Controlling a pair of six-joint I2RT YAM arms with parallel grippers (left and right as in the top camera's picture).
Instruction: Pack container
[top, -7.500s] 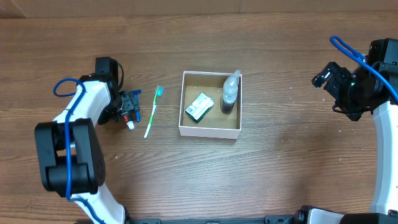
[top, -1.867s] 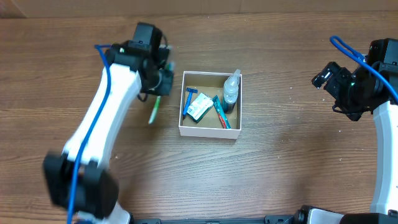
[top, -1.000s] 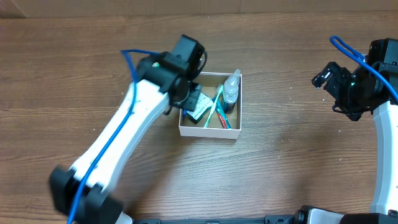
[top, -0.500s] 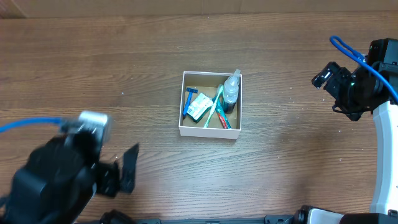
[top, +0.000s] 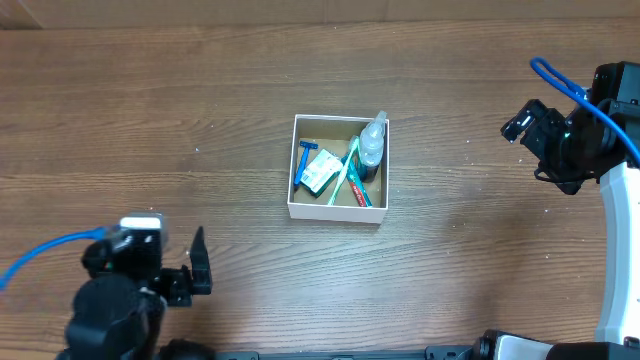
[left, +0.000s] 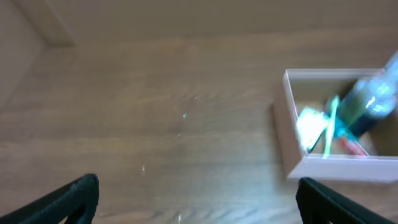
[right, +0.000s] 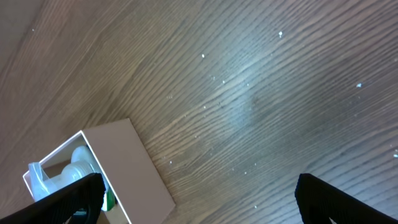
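The wooden table (top: 200, 120) fills every view. The left arm (top: 115, 310) sits at the near edge of the overhead view, its lower part cut off by the frame. The right arm (top: 610, 200) runs off the right side.

The container (top: 337, 212) stands on the table, well apart from both hands. It lies ahead of the left hand (left: 199, 205) on the side of its right finger, and the left wrist view clips its far wall at the picture edge. That view is blurred, so the contents show there only as smears of colour. Seen from the right hand (right: 199, 199), the container is off by the left-side finger, partly covered by it and cut by the bottom edge.

Both hands are spread wide with bare table between the fingers and nothing grasped.

Inside the container a clear bottle (top: 371, 145) leans in the far corner. Beside it lie a white-and-green packet (top: 320, 172), a green toothbrush (top: 343, 172) crossing a teal-and-red tube (top: 360, 190), and a blue razor (top: 303, 160). The print on the packet is too small to read.
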